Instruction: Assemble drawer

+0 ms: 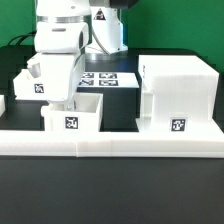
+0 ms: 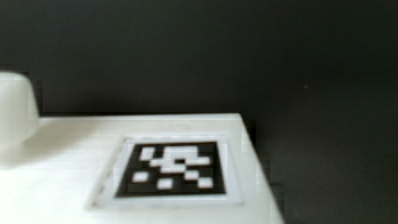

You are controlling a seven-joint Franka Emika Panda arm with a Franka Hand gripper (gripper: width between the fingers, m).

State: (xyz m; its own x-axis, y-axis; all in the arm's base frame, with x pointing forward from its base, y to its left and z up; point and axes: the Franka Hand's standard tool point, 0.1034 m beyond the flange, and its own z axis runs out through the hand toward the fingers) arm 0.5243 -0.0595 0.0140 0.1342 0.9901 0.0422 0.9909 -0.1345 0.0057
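- over the exterior view's left half, the pincer hangs from the white arm and reaches down into the mouth of a small open box. its fingertips are hidden behind the box wall, so we cannot tell how wide it stands or whether it has hold of anything.
- the small open box sits on the black counter, with a square tag on its front face, just behind the long white rail.
- to the exterior view's right of it, across a dark gap, the large shell of the drawer stands upright, with a tag low on its front, also close behind the rail.
- farther back, between the two, the marker board lies flat.
- at the exterior view's left edge we see a sliver of another white piece; what it is we cannot say.
- the wrist view, blurred, shows a flat white surface bearing one tag against the dark counter; whose surface it is we cannot tell.
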